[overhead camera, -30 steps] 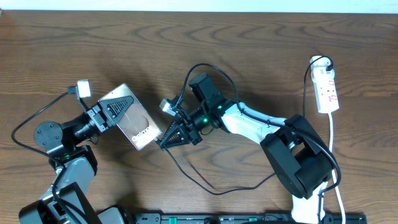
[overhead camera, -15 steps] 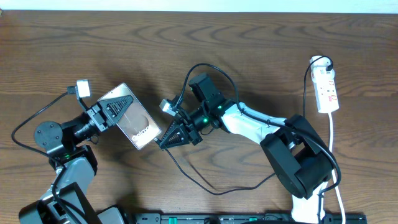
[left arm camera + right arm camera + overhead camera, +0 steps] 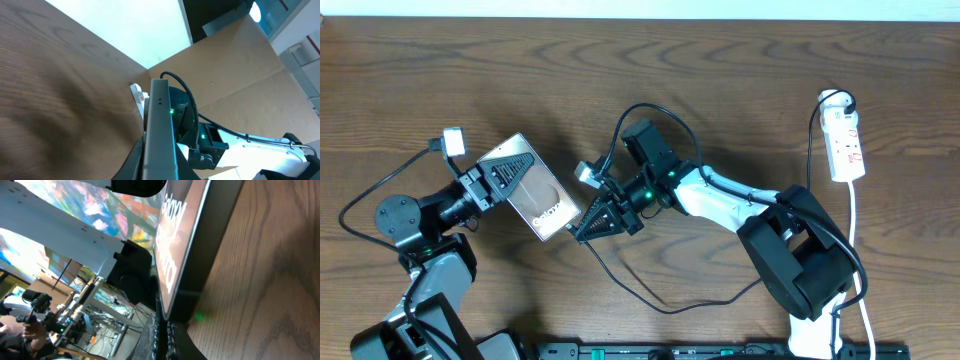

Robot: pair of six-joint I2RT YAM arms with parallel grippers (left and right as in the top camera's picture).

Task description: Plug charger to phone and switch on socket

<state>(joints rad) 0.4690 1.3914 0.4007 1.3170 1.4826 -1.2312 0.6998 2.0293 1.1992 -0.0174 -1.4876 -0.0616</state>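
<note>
While the left pincer (image 3: 508,172) is clamping the phone (image 3: 545,205) at a tilt over the table (image 3: 740,70), the phone's lower end is sticking out past its fingers, rightward. Right pincer (image 3: 582,230) is hovering just off that end, jaws drawn narrow and pinching the charger (image 3: 638,292); plug tip hidden. Cable is trailing behind and below this pincer in a loose loop, nothing standing between pincer and phone. Socket (image 3: 846,145) is lying well behind the right pincer, far right. Against a second ago: right pincer is sitting a touch closer to the phone; everything else is staying put.
</note>
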